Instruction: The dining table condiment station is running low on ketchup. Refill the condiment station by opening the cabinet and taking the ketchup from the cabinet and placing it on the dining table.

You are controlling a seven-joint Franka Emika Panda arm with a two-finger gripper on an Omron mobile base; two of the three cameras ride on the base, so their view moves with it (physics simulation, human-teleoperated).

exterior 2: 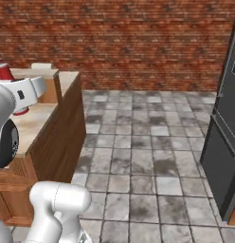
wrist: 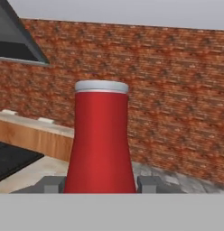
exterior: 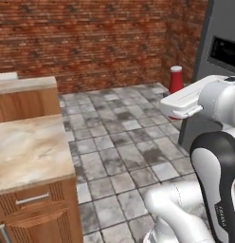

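The ketchup (wrist: 101, 140), a red bottle with a pale cap, stands upright between my two dark fingertips (wrist: 51, 184), which press against its base from both sides. In the left base view the ketchup (exterior: 176, 77) pokes up above my white hand, where the gripper (exterior: 178, 102) is shut on it. It hangs over the tiled floor, to the right of the dining table (exterior: 24, 147). From the right base view the ketchup (exterior 2: 3, 71) and gripper (exterior 2: 24, 95) sit at the far left, in front of the dining table's marble top (exterior 2: 41, 114). The cabinet is at lower left in the left base view.
A brick wall (exterior: 100, 38) closes the back of the room. A tall dark appliance (exterior 2: 228, 133) stands on the right. Grey tiled floor (exterior: 124, 142) lies open between it and the table. The hand view catches a dark hood (wrist: 14, 40) at upper left.
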